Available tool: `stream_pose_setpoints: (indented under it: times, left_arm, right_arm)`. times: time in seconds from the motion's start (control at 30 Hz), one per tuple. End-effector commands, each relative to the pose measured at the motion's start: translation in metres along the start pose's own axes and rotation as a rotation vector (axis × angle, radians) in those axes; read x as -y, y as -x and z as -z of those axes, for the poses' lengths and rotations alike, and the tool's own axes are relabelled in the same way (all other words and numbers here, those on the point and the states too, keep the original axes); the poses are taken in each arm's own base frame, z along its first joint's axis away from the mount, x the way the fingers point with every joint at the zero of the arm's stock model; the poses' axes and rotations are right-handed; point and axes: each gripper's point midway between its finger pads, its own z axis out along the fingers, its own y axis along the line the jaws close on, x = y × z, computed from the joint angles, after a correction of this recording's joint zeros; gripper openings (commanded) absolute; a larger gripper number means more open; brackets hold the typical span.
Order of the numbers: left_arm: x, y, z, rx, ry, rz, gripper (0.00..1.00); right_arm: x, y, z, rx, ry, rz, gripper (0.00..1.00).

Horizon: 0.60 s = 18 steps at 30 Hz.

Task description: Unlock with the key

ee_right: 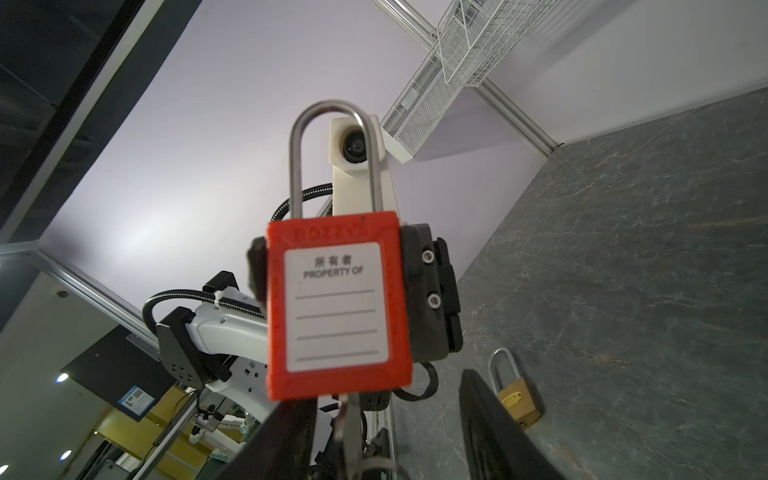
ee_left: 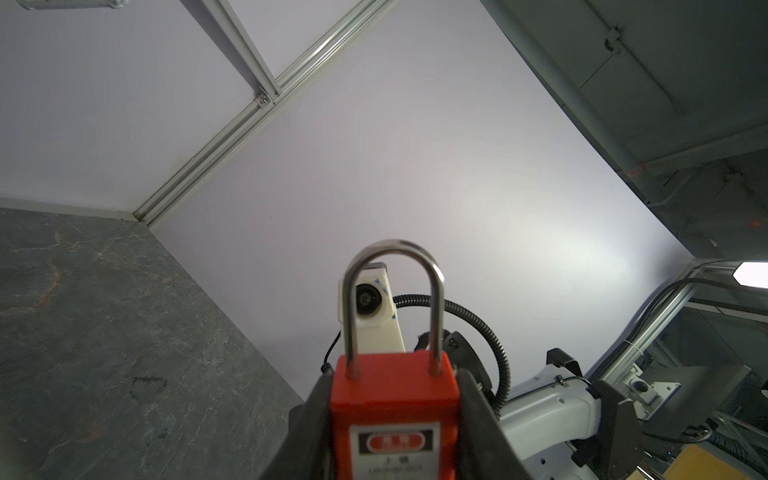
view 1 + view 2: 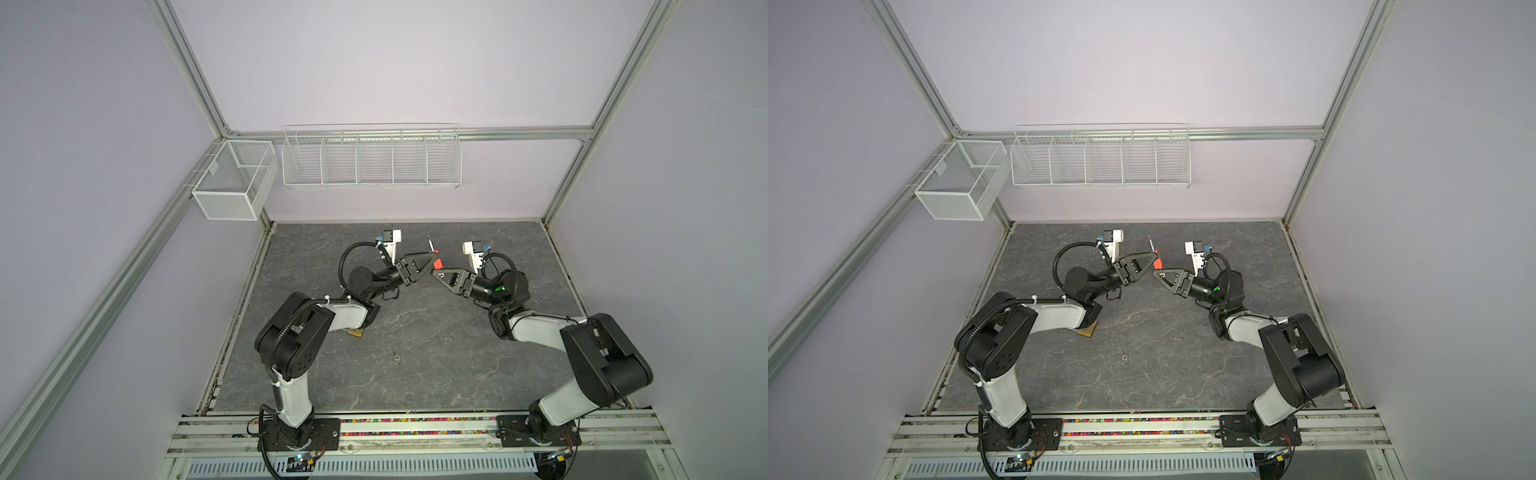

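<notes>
Key (image 1: 347, 419) in red padlock (image 1: 338, 307), padlock tight in left gripper (image 2: 395, 390), right gripper (image 1: 384, 409) wide.

Above the far middle of the worktop (image 3: 436, 386), the padlock (image 3: 436, 263) sat between the fingers of the left gripper (image 3: 431, 261). The right gripper (image 3: 436, 274) was just beside the padlock on the right, and the key (image 1: 345, 415) hung from the padlock's underside. A second padlock (image 3: 356, 332) lay on the worktop under the left arm, toward the left edge. A divided rack (image 3: 372, 160) hung on the back wall and a basket (image 3: 232, 185) on the left wall.
</notes>
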Motion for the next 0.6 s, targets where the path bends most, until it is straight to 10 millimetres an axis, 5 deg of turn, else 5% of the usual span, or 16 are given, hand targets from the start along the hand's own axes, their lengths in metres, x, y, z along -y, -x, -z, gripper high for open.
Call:
stream_pose_setpoints:
  times: [0.0,0.2,0.37,0.43,0.57]
  left_arm:
    - [-0.021,-0.03,0.017,-0.136,0.072,0.077,0.0]
    - [-0.051,-0.028,0.032,-0.159,0.301,0.026,0.0]
    - [-0.085,-0.036,0.066,-0.261,0.674,-0.016,0.0]
    - [-0.092,-0.045,0.084,-0.328,0.818,-0.05,0.0]
    - [-0.091,-0.067,0.103,-0.477,0.998,-0.166,0.0]
  right_arm:
    - [-0.023,0.032,0.007,0.144,0.034,0.075,0.61]
    - [-0.006,-0.001,0.025,0.084,-0.057,0.054,0.64]
    - [0.019,-0.031,0.043,-0.099,-0.419,0.17,0.67]
    - [0.021,-0.03,0.056,-0.185,-0.644,0.331,0.69]
    - [0.017,-0.017,0.056,-0.249,-0.718,0.398,0.64]
